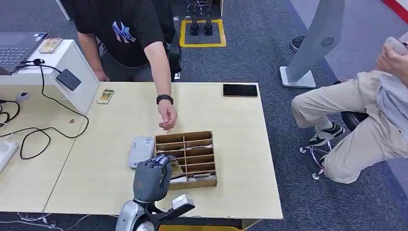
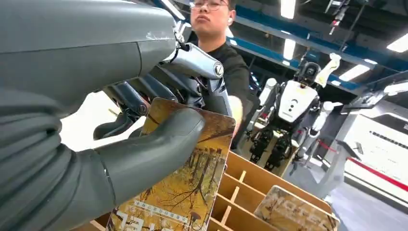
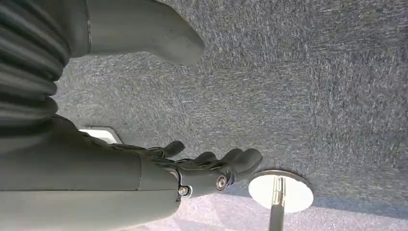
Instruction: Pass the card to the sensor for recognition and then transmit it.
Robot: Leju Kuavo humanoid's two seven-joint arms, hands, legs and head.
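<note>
The left hand (image 1: 152, 179) is positioned over the near-left corner of the shallow wooden compartmented tray (image 1: 192, 139), pinching a rectangular card printed with a yellow autumn-tree scene (image 2: 185, 178) between its thick grey thumb and darker fingers (image 2: 130, 98); the card stands tilted, its lower edge just above the tray's dividers. A second card of similar print (image 2: 294, 211) stands in a compartment beside it. A flat grey rectangular device (image 1: 141, 151) lies touching the tray's left side. A person's hand (image 1: 167, 117) hangs just beyond the tray's far edge. A small black sensor pad (image 1: 68, 79) is fixed to a white sloped stand, well apart. The right hand (image 3: 211, 168) hangs over grey carpet, fingers loosely spread, holding nothing.
</note>
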